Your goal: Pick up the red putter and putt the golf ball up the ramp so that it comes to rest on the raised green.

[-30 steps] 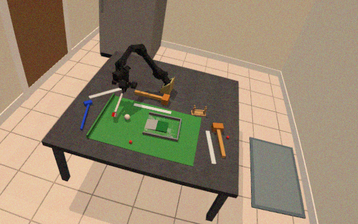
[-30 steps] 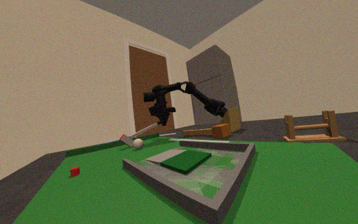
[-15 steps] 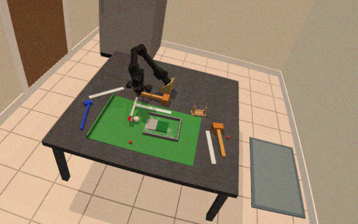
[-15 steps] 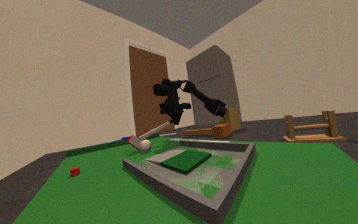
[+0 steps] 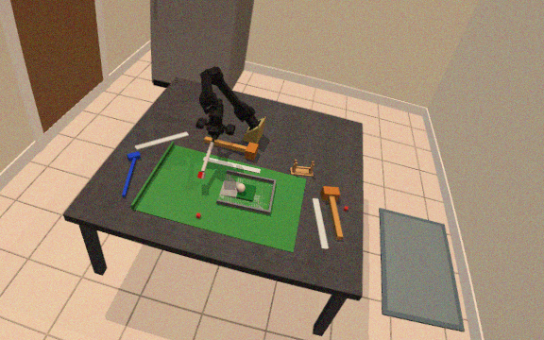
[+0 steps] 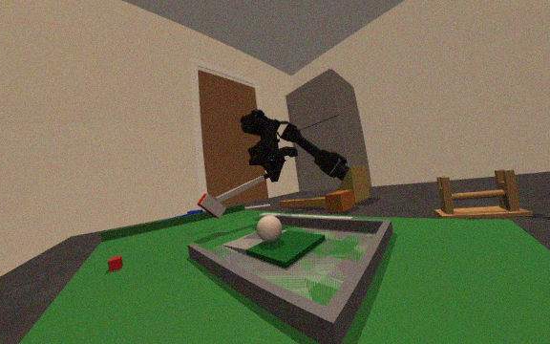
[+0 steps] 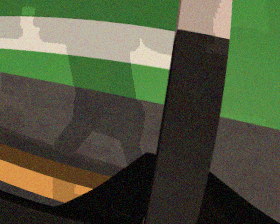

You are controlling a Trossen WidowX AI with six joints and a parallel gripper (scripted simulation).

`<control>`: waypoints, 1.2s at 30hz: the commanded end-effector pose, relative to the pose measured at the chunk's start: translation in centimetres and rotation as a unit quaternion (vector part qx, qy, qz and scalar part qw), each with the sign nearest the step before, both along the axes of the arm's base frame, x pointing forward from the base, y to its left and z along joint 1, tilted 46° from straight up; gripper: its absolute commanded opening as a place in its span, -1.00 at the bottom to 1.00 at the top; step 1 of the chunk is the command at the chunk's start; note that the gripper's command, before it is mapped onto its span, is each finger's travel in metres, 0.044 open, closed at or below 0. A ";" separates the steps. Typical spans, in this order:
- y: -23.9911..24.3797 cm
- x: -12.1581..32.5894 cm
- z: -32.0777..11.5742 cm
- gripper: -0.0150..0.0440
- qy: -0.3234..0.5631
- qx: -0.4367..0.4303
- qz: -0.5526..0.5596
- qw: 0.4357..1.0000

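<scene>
A: Where do we stand with the red putter [image 5: 207, 161]?

B: We have the gripper [image 5: 213, 135] clamped on its dark grip at the top end, and the putter hangs slanted over the far-left part of the green mat [image 5: 178, 189], its red head [image 6: 206, 203] lifted off the surface (the wrist view shows the dark grip between the fingers, with the pale shaft beyond it).

A: And the golf ball [image 5: 241, 187]?

B: We see it inside the grey-walled frame [image 5: 248, 204], resting at the far edge of the dark green raised pad [image 6: 286, 247], just where the grey ramp [image 5: 228, 190] meets it.

A: What else lies near us?

B: An orange mallet [image 5: 234, 147] on the table [image 5: 300, 264] right beside the gripper, a white bar [image 5: 232, 164] on the mat's far side, and a blue putter [image 5: 130, 173] off the mat's left edge.
</scene>
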State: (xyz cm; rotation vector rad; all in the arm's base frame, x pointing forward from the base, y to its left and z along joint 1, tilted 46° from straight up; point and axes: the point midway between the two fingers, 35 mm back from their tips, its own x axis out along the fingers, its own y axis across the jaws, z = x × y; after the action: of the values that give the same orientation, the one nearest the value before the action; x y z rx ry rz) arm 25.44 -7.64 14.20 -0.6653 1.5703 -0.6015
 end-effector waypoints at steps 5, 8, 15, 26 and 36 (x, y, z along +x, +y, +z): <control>1.3 0.1 1.2 -0.49 -0.002 0.000 0.002 1.000; 1.3 0.1 1.2 -0.49 -0.002 0.000 0.002 1.000; 1.3 0.1 1.2 -0.49 -0.002 0.000 0.002 1.000; 1.3 0.1 1.2 -0.49 -0.002 0.000 0.002 1.000; 1.3 0.1 1.2 -0.49 -0.002 0.000 0.002 1.000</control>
State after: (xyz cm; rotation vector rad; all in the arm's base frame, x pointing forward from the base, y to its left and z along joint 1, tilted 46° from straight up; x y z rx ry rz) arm 25.51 -6.41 15.39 -0.6648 1.5679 -0.6019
